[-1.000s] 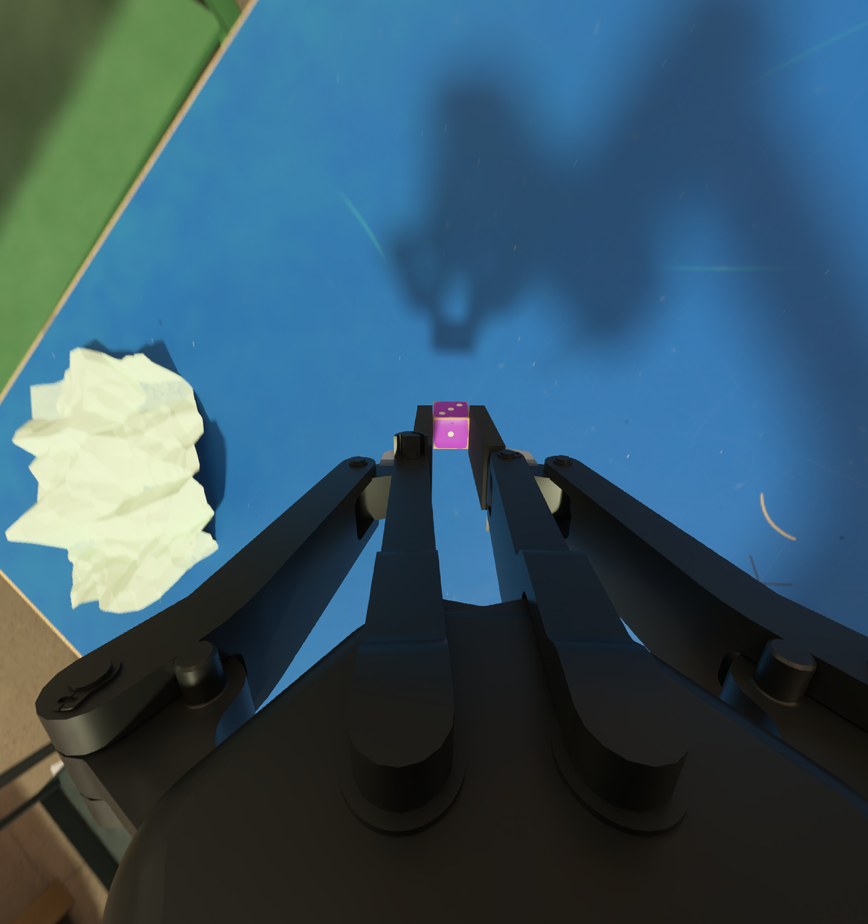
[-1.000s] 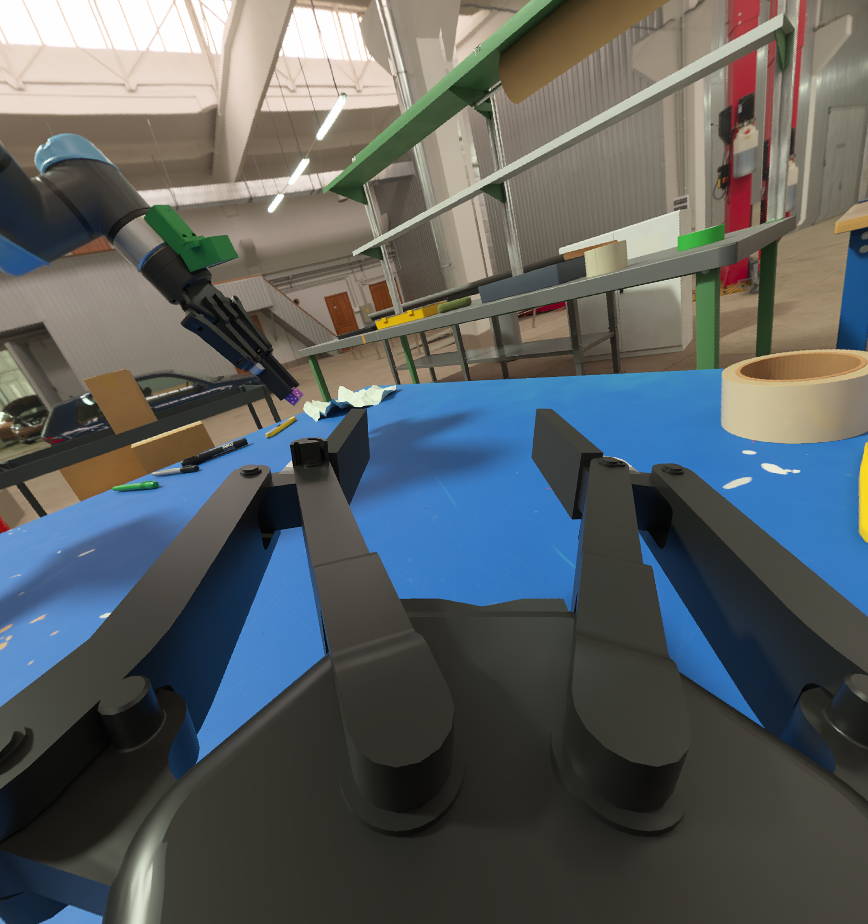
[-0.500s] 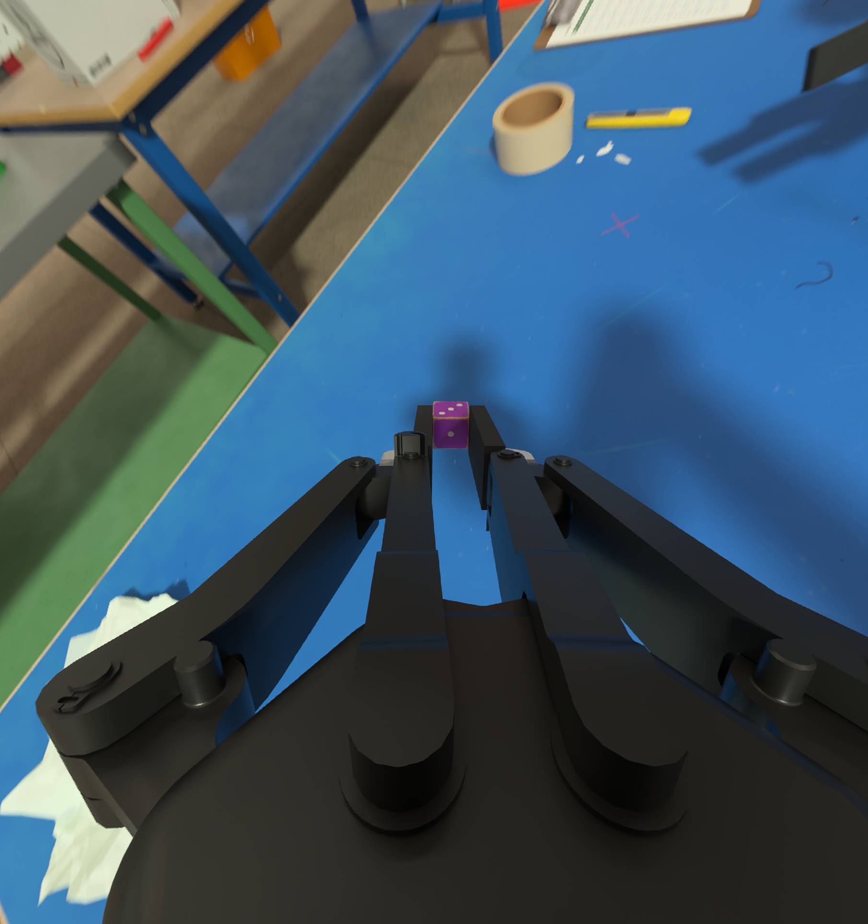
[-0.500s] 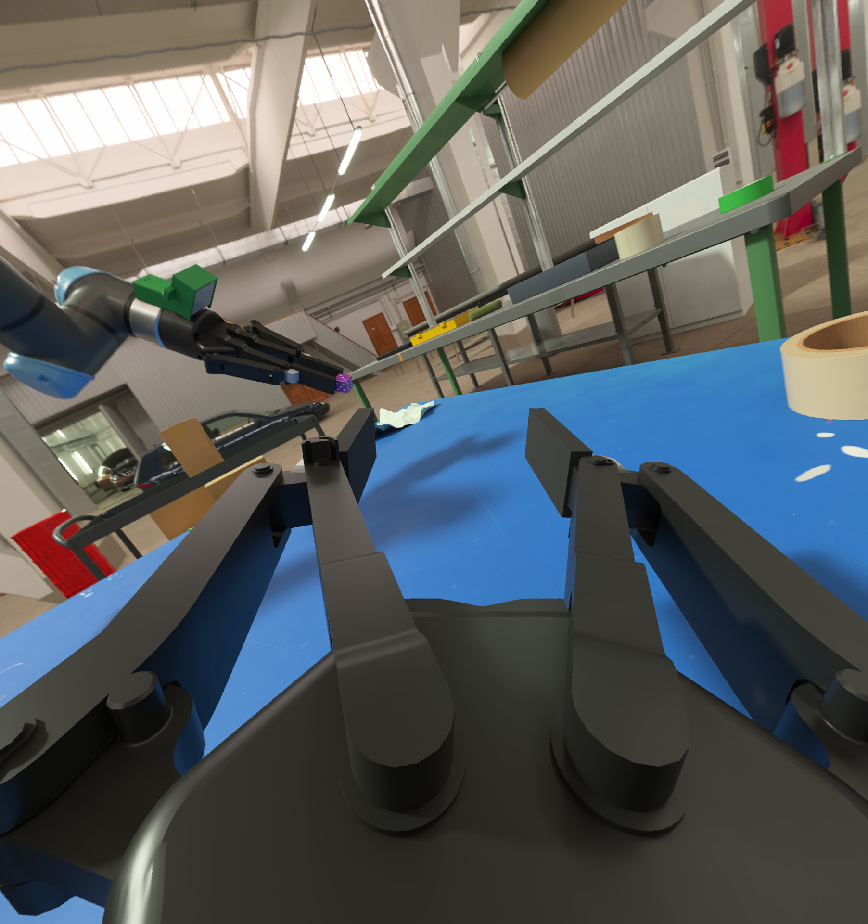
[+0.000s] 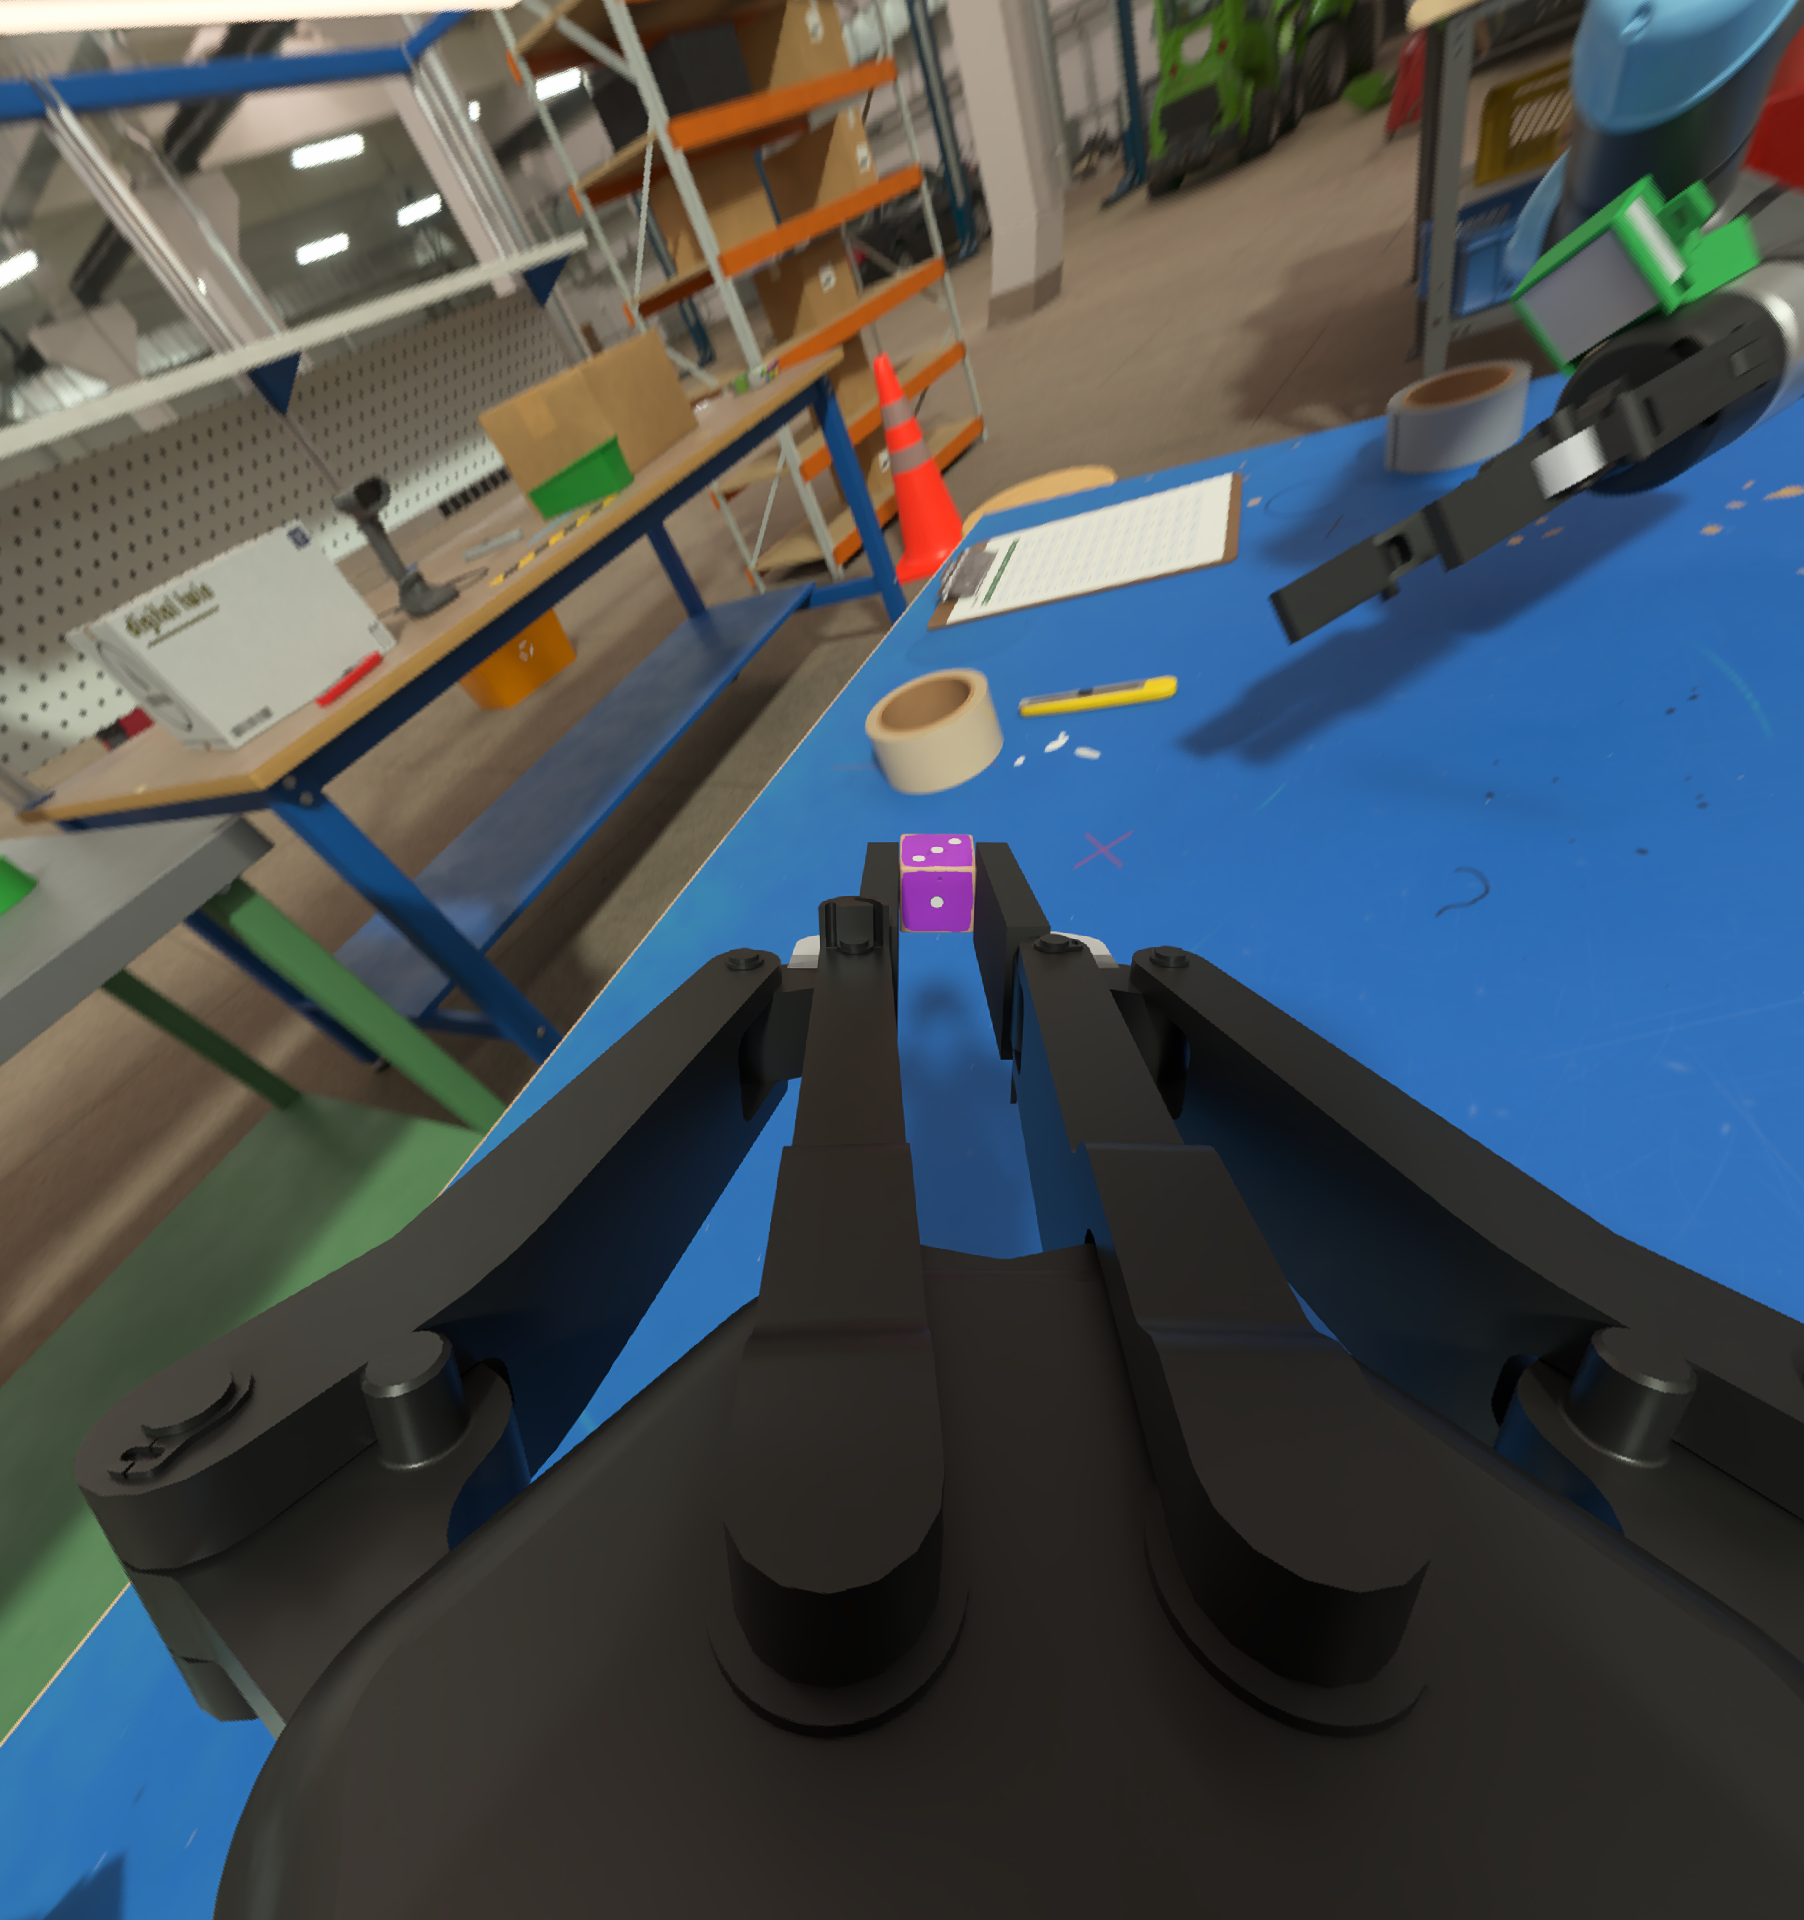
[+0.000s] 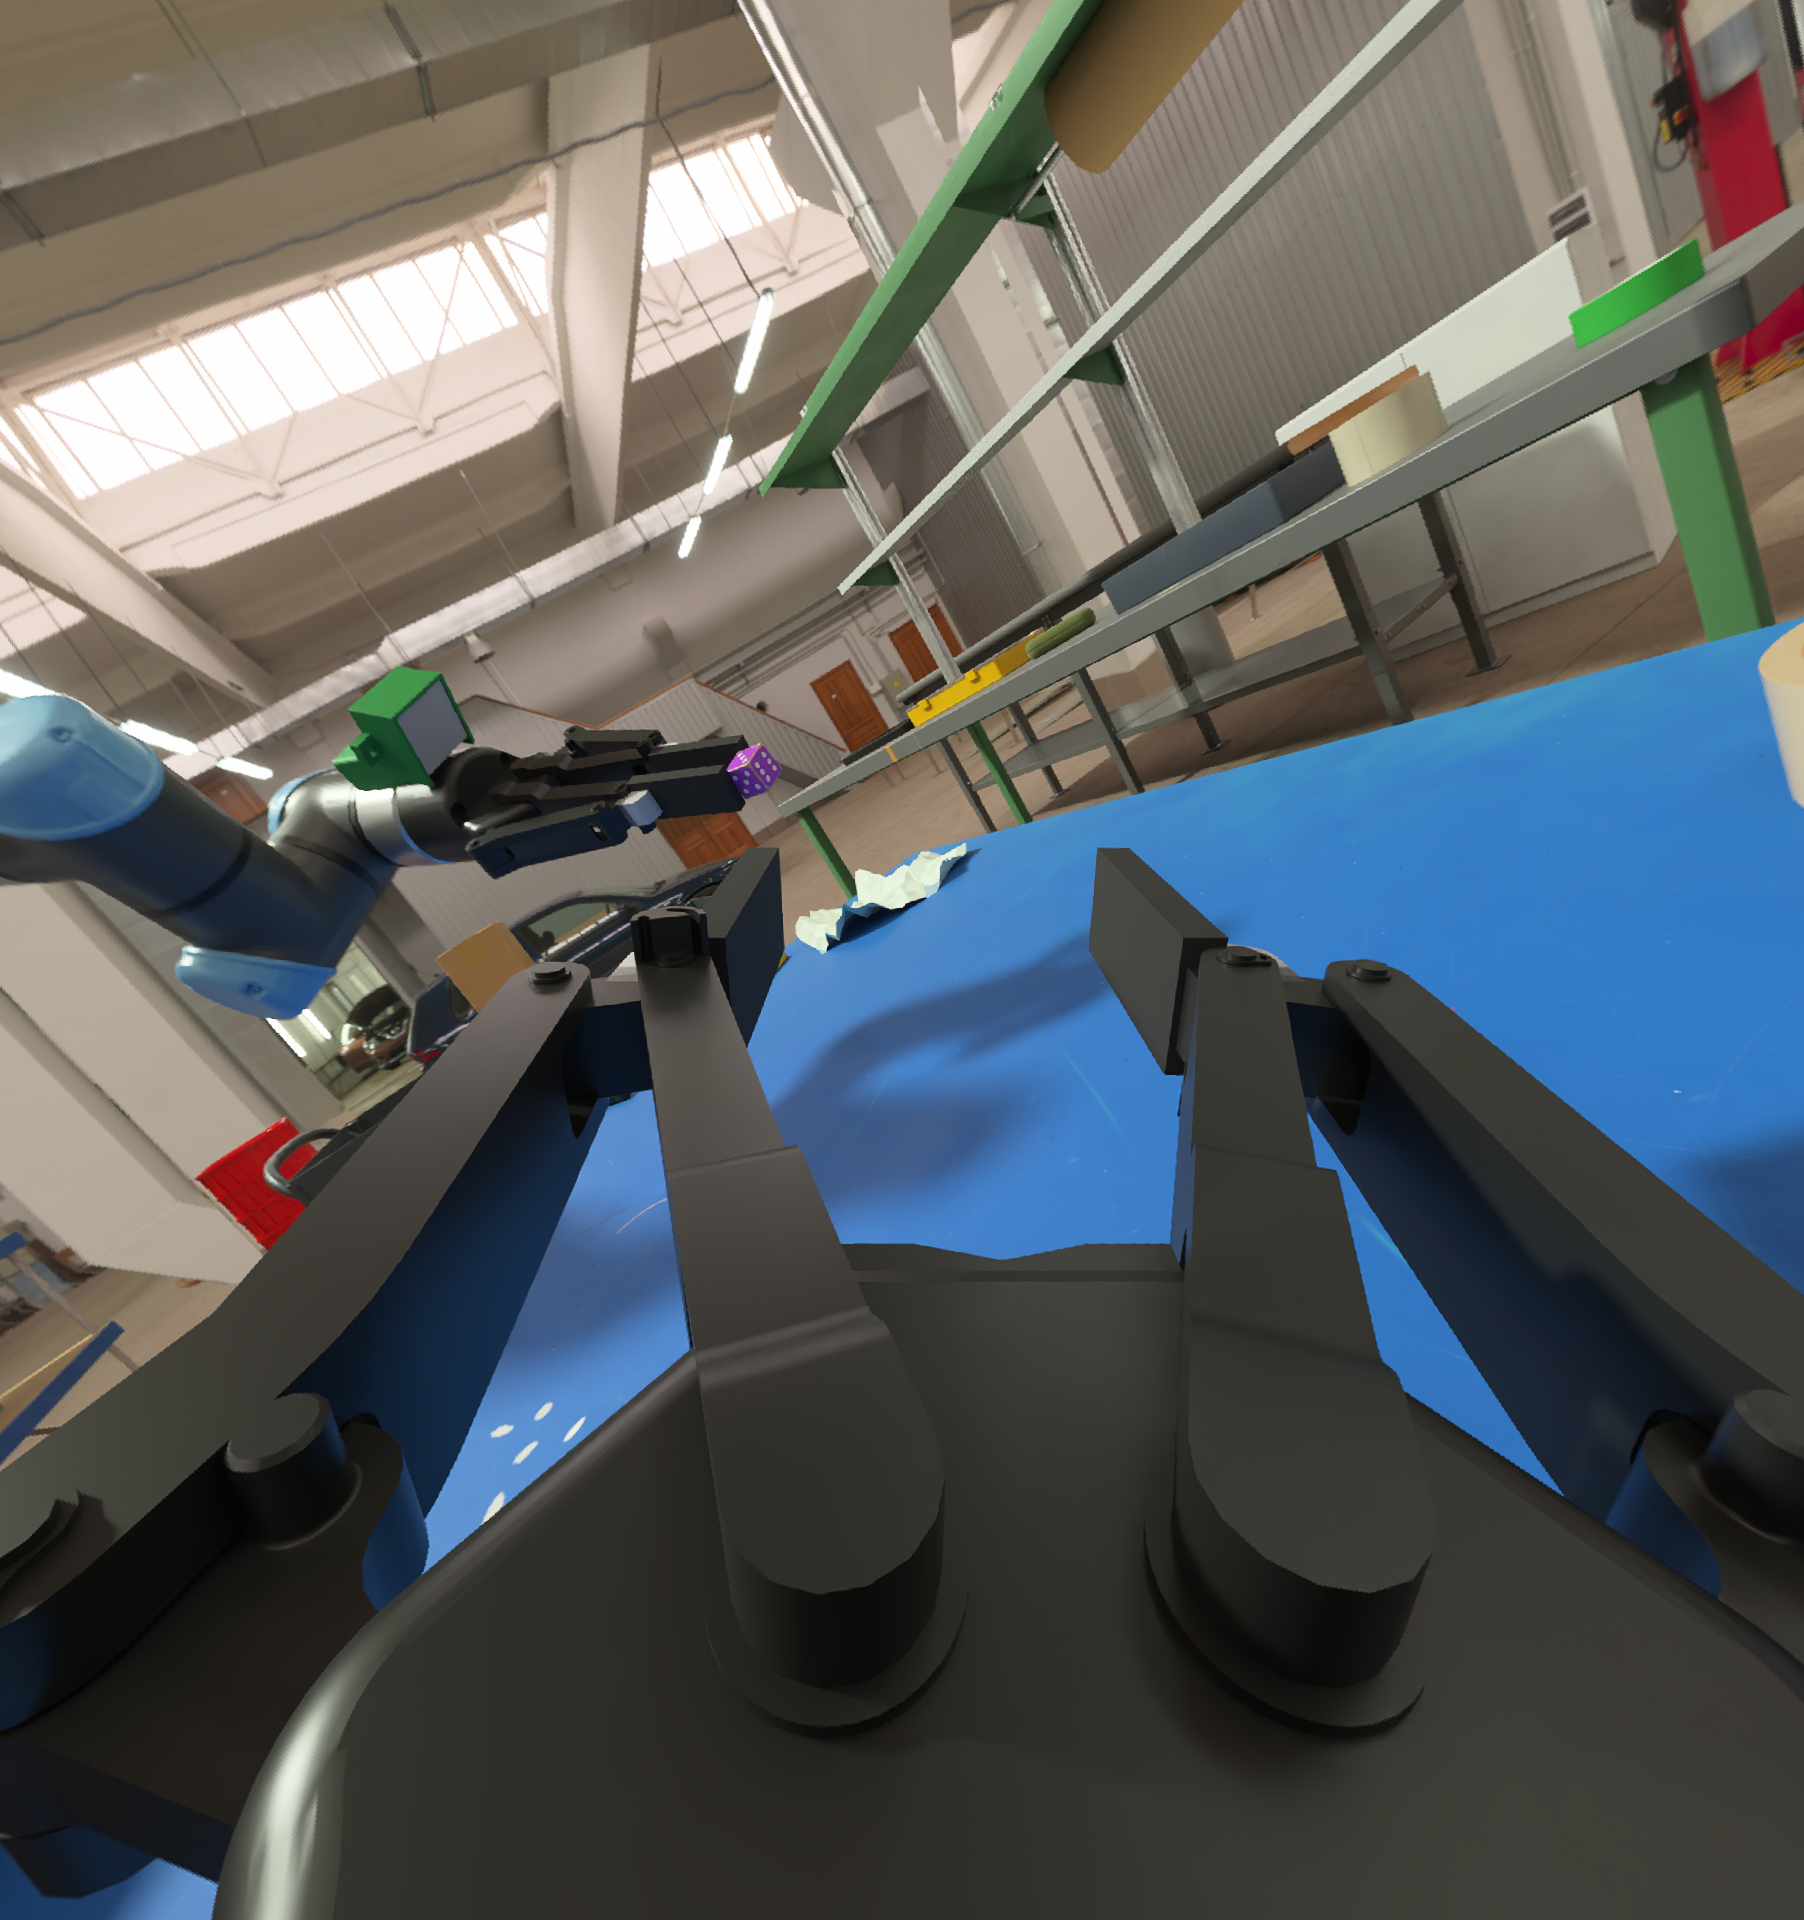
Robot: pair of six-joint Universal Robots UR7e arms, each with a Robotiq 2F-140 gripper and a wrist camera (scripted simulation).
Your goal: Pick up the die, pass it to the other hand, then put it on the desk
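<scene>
A small purple die (image 5: 936,883) with white pips is clamped between the fingertips of my left gripper (image 5: 936,894), held in the air above the blue desk (image 5: 1449,987). In the right wrist view the die (image 6: 753,771) shows at the tip of the left gripper (image 6: 711,779), which points sideways, level, well above the desk. My right gripper (image 6: 934,914) is open and empty, its fingers wide apart, low over the desk (image 6: 1397,883). It also shows far off in the left wrist view (image 5: 1324,613), at the upper right.
On the desk are a roll of beige tape (image 5: 934,727), a yellow utility knife (image 5: 1095,694), a clipboard (image 5: 1095,545), a grey tape roll (image 5: 1454,416) and crumpled white paper (image 6: 887,883). The desk's left edge (image 5: 732,831) drops to the floor. Workbenches and shelves stand beyond.
My left gripper has lifted the die and swung from pointing down to pointing level across the desk. My right gripper has tilted up and turned toward it, staying open.
</scene>
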